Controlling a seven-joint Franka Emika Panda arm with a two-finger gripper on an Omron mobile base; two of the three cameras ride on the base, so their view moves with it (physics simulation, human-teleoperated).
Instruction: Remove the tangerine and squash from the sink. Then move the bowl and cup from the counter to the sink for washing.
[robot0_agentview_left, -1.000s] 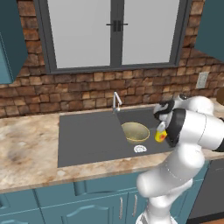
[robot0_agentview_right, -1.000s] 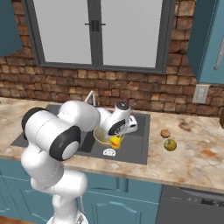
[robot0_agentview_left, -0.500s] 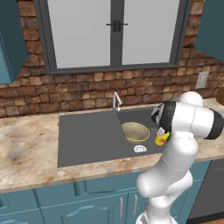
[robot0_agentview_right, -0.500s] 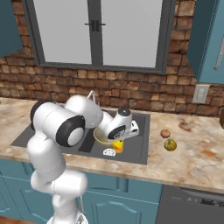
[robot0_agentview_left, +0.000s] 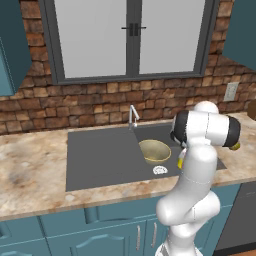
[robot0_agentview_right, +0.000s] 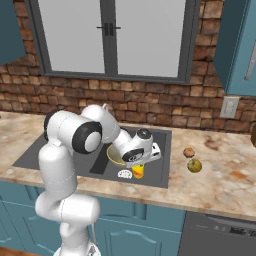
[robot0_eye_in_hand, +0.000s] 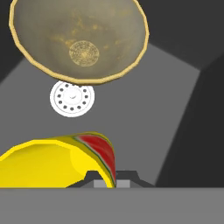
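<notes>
The yellow cup (robot0_eye_in_hand: 52, 164) with its red patch is pinched at the rim by my shut gripper (robot0_eye_in_hand: 106, 178). It hangs low inside the basin of the dark grey sink (robot0_agentview_left: 100, 155), just right of the white drain (robot0_eye_in_hand: 72, 97). From the right base view the cup (robot0_agentview_right: 138, 171) shows under my hand, and from the left base view it (robot0_agentview_left: 180, 162) peeks out beside my arm. The olive-brass bowl (robot0_agentview_left: 154, 151) (robot0_eye_in_hand: 78, 39) rests in the basin behind the drain. The tangerine (robot0_agentview_right: 188, 152) and the squash (robot0_agentview_right: 194, 165) lie on the counter right of the sink.
A chrome faucet (robot0_agentview_left: 132, 116) stands at the sink's back edge. The flat drainboard takes up the sink's left half. A marbled counter (robot0_agentview_left: 30, 175) runs on both sides, with a brick wall and a window behind.
The cup has gone down and a little toward the basin's front, still in my shut gripper. My elbow has swung round. Bowl and fruits have stayed put.
</notes>
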